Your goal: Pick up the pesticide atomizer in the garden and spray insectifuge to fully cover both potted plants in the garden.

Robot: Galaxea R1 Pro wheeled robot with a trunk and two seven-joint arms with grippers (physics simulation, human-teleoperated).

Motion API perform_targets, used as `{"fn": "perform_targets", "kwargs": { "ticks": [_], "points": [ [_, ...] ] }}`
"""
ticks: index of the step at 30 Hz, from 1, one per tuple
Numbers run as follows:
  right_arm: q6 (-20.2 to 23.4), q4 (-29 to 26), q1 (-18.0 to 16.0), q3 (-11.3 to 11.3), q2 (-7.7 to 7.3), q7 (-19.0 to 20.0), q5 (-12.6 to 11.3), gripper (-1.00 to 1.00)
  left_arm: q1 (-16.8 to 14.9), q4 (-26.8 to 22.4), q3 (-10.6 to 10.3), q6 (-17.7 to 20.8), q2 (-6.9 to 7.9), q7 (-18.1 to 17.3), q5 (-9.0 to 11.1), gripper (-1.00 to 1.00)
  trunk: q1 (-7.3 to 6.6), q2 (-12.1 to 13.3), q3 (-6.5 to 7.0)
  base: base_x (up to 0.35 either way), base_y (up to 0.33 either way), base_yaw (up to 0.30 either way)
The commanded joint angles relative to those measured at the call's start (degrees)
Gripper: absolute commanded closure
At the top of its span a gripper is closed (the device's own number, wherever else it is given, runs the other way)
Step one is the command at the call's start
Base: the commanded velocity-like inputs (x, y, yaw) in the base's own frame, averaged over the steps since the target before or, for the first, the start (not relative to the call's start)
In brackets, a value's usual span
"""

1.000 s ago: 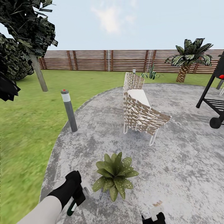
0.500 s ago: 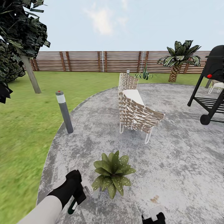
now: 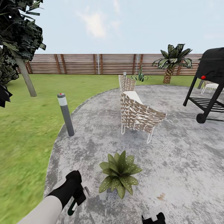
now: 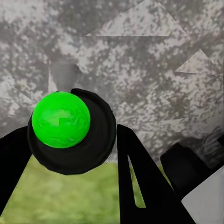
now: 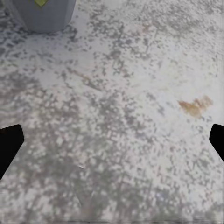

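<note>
My left gripper [image 3: 75, 190] is shut on the pesticide atomizer [image 3: 72, 207]; its dark green body hangs below the black hand and its whitish trigger head [image 3: 86, 190] points toward a potted plant [image 3: 120, 173]. That rosette sits on the stone patio just right of the bottle, and pale specks dot its leaves. In the left wrist view the atomizer [image 4: 60, 119] appears end-on as a bright green disc in a dark ring between black fingers [image 4: 140, 182]. My right gripper [image 5: 112, 142] hangs open over bare stone, close to the plant's grey pot [image 5: 42, 14]. It also peeks in at the head view's bottom edge [image 3: 154, 218].
A woven chair [image 3: 138, 113] stands on the round patio [image 3: 180, 155] beyond the plant. A grey bollard lamp [image 3: 66, 114] is at the patio's left rim, a black grill [image 3: 210, 84] at right. Lawn, a slatted fence [image 3: 93, 63], a palm [image 3: 170, 62] and a spiky plant [image 3: 139, 76] lie behind.
The whole head view has shifted: the grill has come further into view and the chair and fence have slid left. Both arms keep their place in the picture.
</note>
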Motion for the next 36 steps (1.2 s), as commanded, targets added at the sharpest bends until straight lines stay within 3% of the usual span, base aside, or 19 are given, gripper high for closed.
{"fn": "perform_targets", "kwargs": {
  "ticks": [1,7,18,28,36],
  "points": [
    [-0.2,0.1,-0.1,-0.4,0.03,-0.3,0.6,-1.0,0.0,-0.2,-0.1,0.2,0.01,-0.4,-0.4,1.0,-0.01,0.0,-0.05,0.001,0.121,-0.292],
    [-0.2,0.0,-0.1,-0.4,0.06,-0.3,0.6,-1.0,0.0,-0.6,0.1,0.3,0.37,-0.6,-0.3,1.0,-0.01,0.0,-0.05,0.0,0.022,-0.257],
    [-0.2,0.0,-0.1,-0.4,0.32,-0.3,0.5,-1.0,-0.2,-1.8,-0.5,-0.5,0.08,-0.5,-0.1,1.0,-0.01,0.0,-0.03,-0.072,0.043,-0.081],
    [-0.3,-0.1,-0.1,-0.5,0.18,-0.3,0.4,-1.0,-0.2,-1.8,-0.3,-0.7,0.12,-0.5,0.4,1.0,-0.01,0.0,-0.03,-0.149,0.275,-0.058],
    [-0.3,0.0,-0.1,-0.5,0.1,-0.3,0.4,-1.0,-0.1,-1.8,-0.1,-0.7,0.17,-0.5,0.4,1.0,-0.01,0.0,-0.03,-0.001,0.336,-0.257]
  ]
}}
